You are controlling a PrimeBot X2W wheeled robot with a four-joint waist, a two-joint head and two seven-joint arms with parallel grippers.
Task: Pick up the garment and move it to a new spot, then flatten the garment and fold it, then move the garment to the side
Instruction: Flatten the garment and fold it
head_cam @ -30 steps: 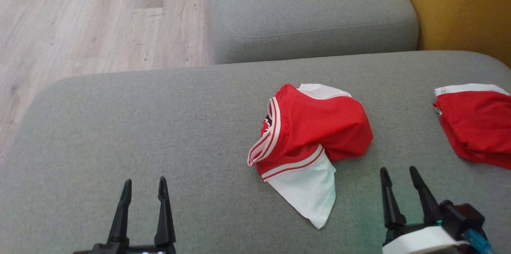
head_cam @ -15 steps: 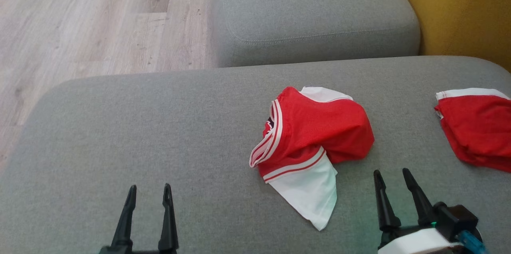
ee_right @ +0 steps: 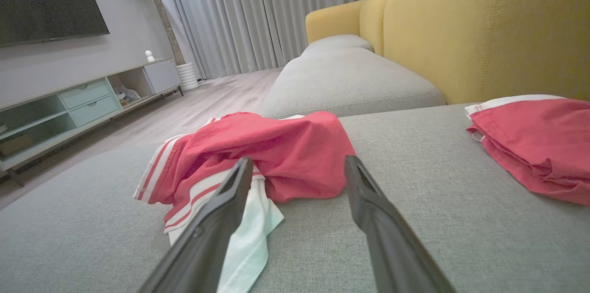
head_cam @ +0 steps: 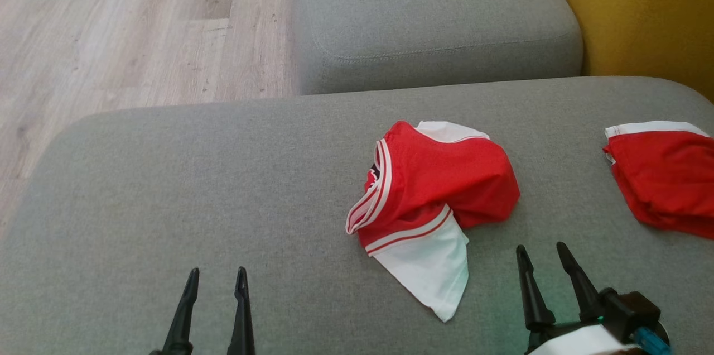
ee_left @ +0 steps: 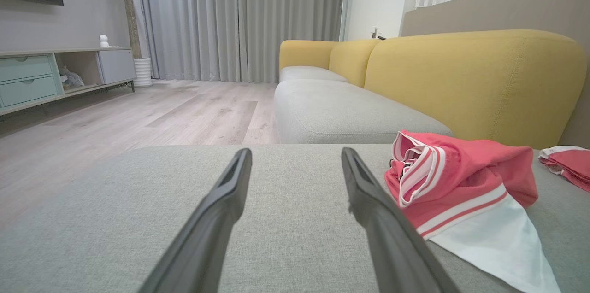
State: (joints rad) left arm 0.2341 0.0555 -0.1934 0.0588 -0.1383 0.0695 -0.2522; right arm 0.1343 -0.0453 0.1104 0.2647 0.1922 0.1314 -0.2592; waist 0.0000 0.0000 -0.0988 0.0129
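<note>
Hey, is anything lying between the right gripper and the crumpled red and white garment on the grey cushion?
Nothing visible does. The open right gripper points at the garment across a bare strip of grey cushion. The second red garment lies off to the right, apart from both, outside that path.

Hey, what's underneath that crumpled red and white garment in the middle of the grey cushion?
The crumpled garment lies directly on the grey cushion; grey fabric shows all round its edges. Whether anything sits beneath its bunched folds cannot be seen, since the cloth covers that patch.
</note>
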